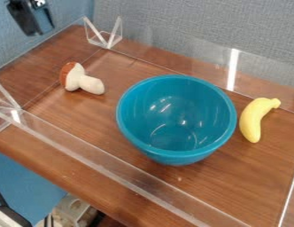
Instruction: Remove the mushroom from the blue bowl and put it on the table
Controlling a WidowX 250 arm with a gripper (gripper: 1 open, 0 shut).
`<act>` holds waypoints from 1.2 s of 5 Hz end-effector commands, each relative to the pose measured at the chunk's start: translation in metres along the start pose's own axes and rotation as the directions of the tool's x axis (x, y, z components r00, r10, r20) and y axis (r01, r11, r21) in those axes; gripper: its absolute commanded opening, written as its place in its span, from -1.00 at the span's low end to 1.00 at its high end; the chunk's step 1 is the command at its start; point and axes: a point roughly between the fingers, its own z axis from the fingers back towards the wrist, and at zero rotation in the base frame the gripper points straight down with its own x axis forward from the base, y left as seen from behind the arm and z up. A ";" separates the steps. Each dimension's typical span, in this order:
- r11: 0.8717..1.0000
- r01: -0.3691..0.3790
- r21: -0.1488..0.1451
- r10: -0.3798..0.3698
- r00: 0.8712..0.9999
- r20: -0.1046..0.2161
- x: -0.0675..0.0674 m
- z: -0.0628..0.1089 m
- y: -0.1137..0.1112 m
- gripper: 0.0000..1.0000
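Near the table's (66,124) far left corner the mushroom (81,81) lies outside the bowl (175,117), my gripper (34,25) wide and empty above, so only clearing off remains

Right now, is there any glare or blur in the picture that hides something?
In the camera view, soft glare lies inside the blue bowl and along the clear walls of the table. The mushroom and banana look slightly soft but readable. The gripper is dark and cut off at the top left corner.
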 end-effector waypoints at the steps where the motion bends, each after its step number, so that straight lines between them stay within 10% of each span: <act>1: 0.998 0.018 0.063 -0.019 1.000 0.019 -0.002 0.016 -0.020 1.00; 4: 0.997 -0.025 0.068 0.025 1.000 0.006 -0.005 0.007 0.000 1.00; 5: 0.998 -0.018 0.064 0.019 1.000 -0.001 0.001 0.013 0.001 -1.00; 6: 0.998 -0.010 0.065 0.010 1.000 -0.012 0.005 0.016 0.001 1.00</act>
